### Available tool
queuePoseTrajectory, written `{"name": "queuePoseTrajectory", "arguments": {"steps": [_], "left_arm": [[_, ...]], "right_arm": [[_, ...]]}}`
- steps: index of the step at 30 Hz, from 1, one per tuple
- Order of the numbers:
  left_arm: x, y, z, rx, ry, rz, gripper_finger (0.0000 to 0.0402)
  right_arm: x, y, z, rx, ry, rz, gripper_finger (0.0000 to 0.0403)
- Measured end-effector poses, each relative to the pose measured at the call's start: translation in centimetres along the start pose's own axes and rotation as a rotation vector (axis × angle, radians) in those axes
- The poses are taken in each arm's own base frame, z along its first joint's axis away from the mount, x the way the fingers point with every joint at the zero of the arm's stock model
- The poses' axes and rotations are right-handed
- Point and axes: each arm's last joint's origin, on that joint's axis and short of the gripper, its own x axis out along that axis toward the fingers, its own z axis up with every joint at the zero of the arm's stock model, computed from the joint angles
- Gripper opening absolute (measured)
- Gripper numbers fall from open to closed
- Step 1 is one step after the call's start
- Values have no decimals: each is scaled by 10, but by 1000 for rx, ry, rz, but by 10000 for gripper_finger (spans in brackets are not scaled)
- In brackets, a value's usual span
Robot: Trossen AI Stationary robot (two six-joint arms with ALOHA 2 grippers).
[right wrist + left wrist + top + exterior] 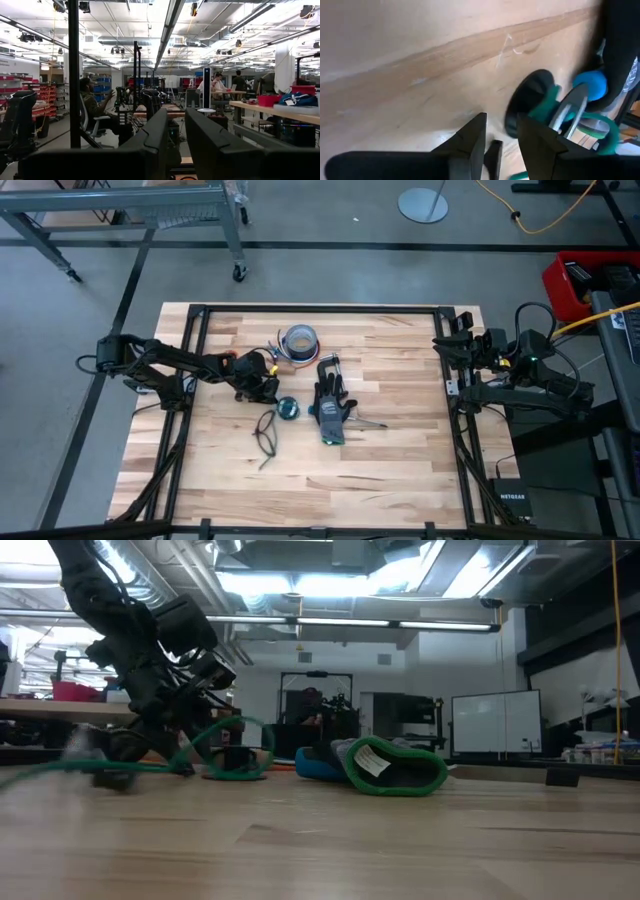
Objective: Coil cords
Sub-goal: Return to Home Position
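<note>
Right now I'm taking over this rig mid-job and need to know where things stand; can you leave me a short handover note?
Left gripper: open, empty, low beside the spool.
Right gripper: open, empty, parked at the table's right edge.
Spool: mid-table, green cord wound on it.
Loose cord loop: on the table beside the spool, not wound.
Left to do: that loop, and the left arm's return home.
</note>
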Motion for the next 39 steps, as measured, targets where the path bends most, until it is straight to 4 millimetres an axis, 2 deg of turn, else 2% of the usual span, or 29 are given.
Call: {"name": "queuePoseTrajectory", "arguments": {"steps": [13, 18, 22, 30, 39], "left_arm": [[-1, 0, 1, 23, 32, -18, 104], [-4, 0, 12, 5, -59, -27, 104], [-10, -7, 23, 41, -138, -122, 104], [-44, -35, 36, 169, -312, -407, 102], [-103, -54, 25, 407, -553, -583, 64]], "right_arm": [[0, 0, 0, 0, 0, 0, 72], [0, 0, 0, 0, 0, 0, 72], [0, 0, 0, 0, 0, 0, 72], [0, 0, 1, -2, -12, 1, 72], [-1, 0, 3, -5, -26, 1, 72]]}}
